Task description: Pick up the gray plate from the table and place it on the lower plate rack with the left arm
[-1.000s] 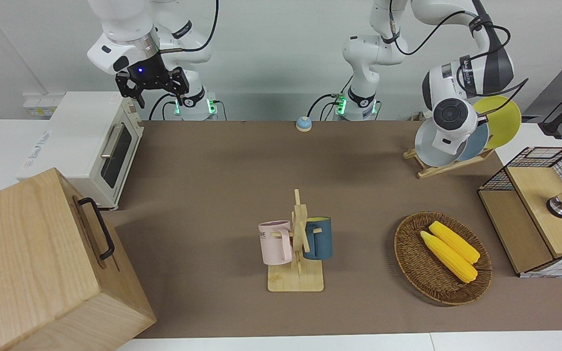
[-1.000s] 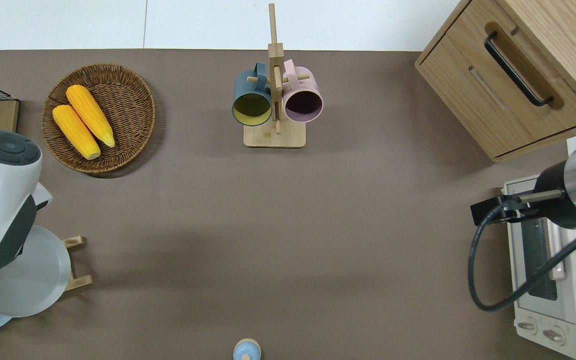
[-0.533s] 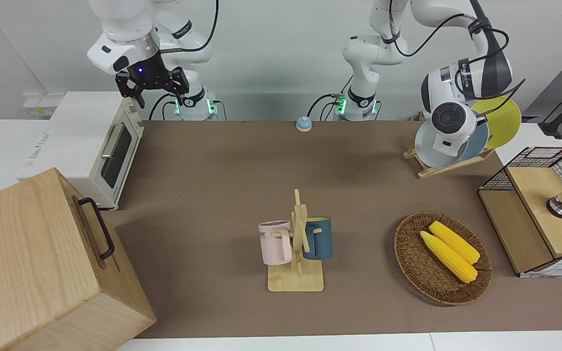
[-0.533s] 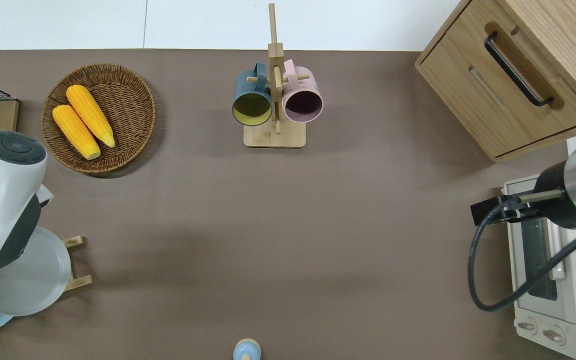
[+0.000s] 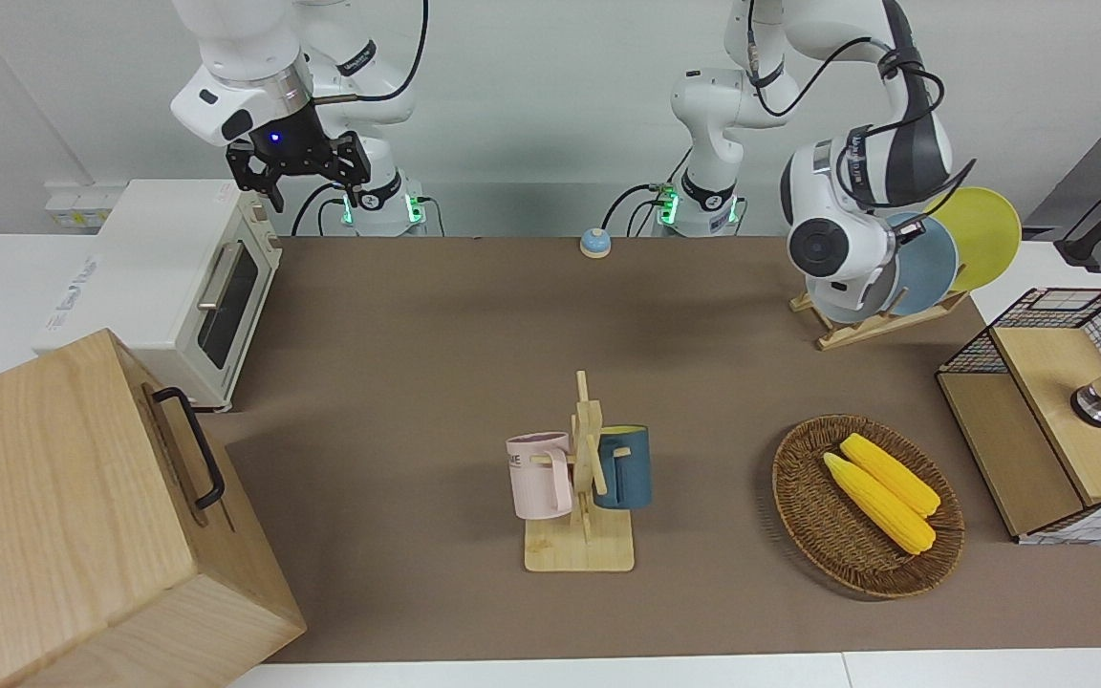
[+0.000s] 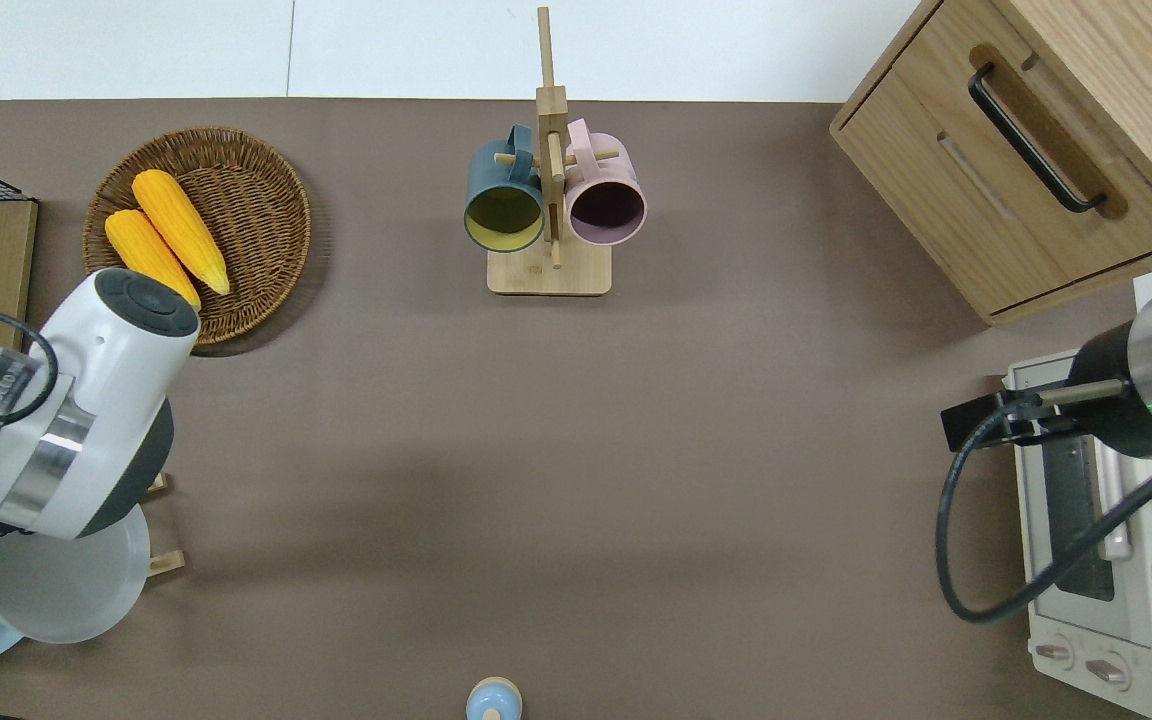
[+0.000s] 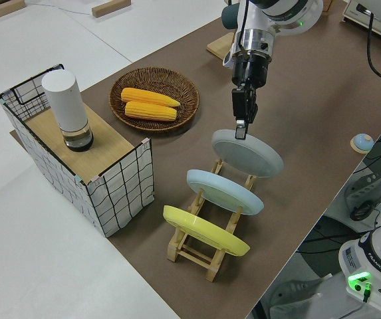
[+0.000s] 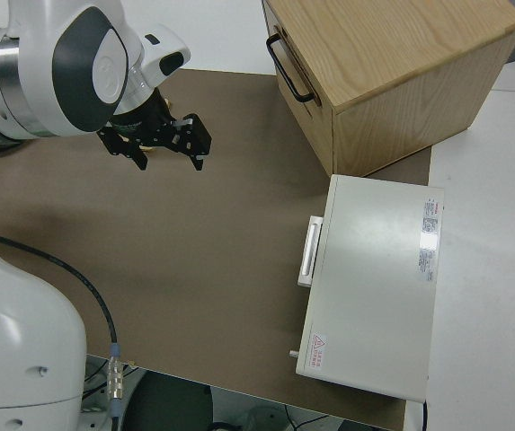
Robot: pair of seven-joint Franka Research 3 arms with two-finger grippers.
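Observation:
The gray plate leans in the end slot of the lower plate rack, the slot nearest the table's middle. It also shows in the overhead view and partly in the front view. My left gripper is tilted nearer level than straight down and is shut on the plate's upper rim. In the front and overhead views the left wrist hides it. The rack stands near the robots at the left arm's end of the table. My right gripper is open and parked.
A blue plate and a yellow plate stand in the rack's other slots. A wicker basket of corn, a wire crate, a mug stand, a toaster oven and a wooden cabinet stand around.
The left wrist has swung toward the table's middle. The gray plate has tipped steeper and shifted a little nearer to the robots on the rack. The right arm has not moved.

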